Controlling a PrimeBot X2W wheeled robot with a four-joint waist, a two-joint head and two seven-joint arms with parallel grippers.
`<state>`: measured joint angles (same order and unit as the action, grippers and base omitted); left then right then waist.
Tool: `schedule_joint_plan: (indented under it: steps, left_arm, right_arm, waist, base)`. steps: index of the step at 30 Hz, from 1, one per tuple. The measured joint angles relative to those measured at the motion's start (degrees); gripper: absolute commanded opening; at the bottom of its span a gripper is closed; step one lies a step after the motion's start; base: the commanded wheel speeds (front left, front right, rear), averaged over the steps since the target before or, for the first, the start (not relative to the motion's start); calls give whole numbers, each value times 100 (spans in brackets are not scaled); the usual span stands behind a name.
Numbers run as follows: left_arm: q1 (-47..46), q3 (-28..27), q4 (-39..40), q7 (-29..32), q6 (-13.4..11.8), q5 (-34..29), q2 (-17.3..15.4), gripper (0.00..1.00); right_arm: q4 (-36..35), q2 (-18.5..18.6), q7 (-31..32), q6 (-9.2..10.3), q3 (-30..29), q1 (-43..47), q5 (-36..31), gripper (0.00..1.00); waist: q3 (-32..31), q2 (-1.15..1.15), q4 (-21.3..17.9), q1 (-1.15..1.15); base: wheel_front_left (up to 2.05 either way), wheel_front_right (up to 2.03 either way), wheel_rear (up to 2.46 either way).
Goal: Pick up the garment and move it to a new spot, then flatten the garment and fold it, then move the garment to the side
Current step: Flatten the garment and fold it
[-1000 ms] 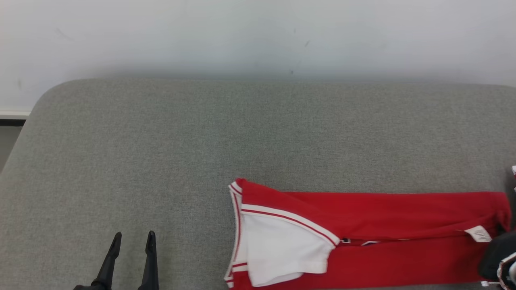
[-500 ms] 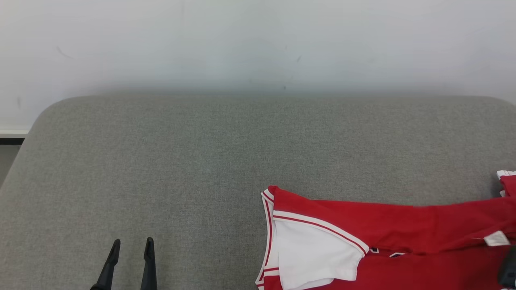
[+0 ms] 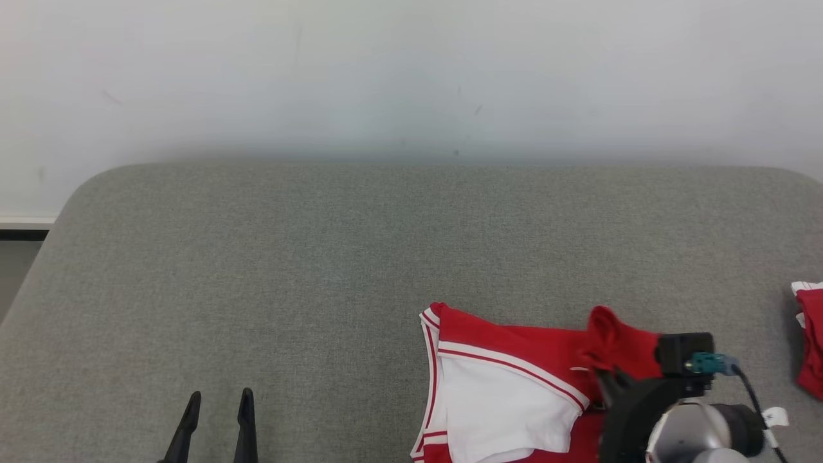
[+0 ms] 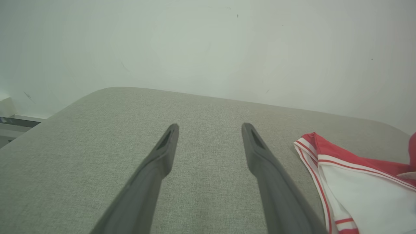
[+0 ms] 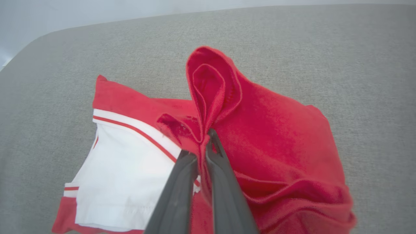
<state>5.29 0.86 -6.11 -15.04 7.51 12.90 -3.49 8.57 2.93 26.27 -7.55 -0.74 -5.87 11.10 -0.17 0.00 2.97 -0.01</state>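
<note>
— Grey woven cloth covers the broad padded surface [image 3: 257, 270] in the head view, with a plain white wall [image 3: 386, 77] behind. What's cut off there?
— The red garment with a white, red-striped sleeve [image 3: 514, 360] lies at lower right and runs off the bottom edge. The right gripper [image 3: 607, 378] has its fingertips buried in a raised red fold, so its gap can't be read from there. Another red piece of cloth [image 3: 811, 341] is clipped by the right edge. The left gripper [image 3: 220, 395] pokes up at lower left, with just its tips in frame.
— And the left wrist view?
— The left gripper [image 4: 210, 126] is spread wide, with nothing between its fingers, over bare surface. I can't tell whether it touches the surface. The garment lies off to the right, partly out of frame.
— Right wrist view?
— The right gripper [image 5: 199, 142] is pressed nearly together, pinching a bunched red fold of the garment that stands up past the fingertips. The white sleeve lies flat to the left.
</note>
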Motion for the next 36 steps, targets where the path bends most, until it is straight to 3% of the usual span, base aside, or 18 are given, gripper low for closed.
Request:
schedule_joint_plan:
  steps: [11,27,28,29,30,36]
  left_arm:
    - [0,207,-101,0,0,67,13,100]
    - [67,348,-163,0,0,100,18,100]
    - [70,344,-163,0,0,101,15,100]
    - [76,341,-164,0,0,111,7,100]
    - [81,339,-168,0,0,122,-4,100]
    - [82,248,-133,0,0,119,-13,100]
  right_arm:
    - [621,-3,-165,0,1355,-507,838,0]
    - [2119,-1,-756,0,1785,-1135,1497,0]
    - [2185,-3,-802,0,1817,-1170,1535,29]
    - [2228,-3,-876,0,1855,-1195,1568,74]
    - [2275,-4,-943,0,1861,-1223,1612,100]
    - [2281,-5,-1268,0,1969,-1416,1904,100]
  waist:
    - [-24,0,266,0]
    - [-93,0,859,0]
    - [-96,0,876,0]
    - [-100,0,887,0]
    - [-102,0,890,1]
    - [-119,0,814,0]
  base:
    - [0,0,0]
    - [0,0,0]
    - [0,0,0]
    - [0,0,0]
    - [0,0,0]
    - [0,0,0]
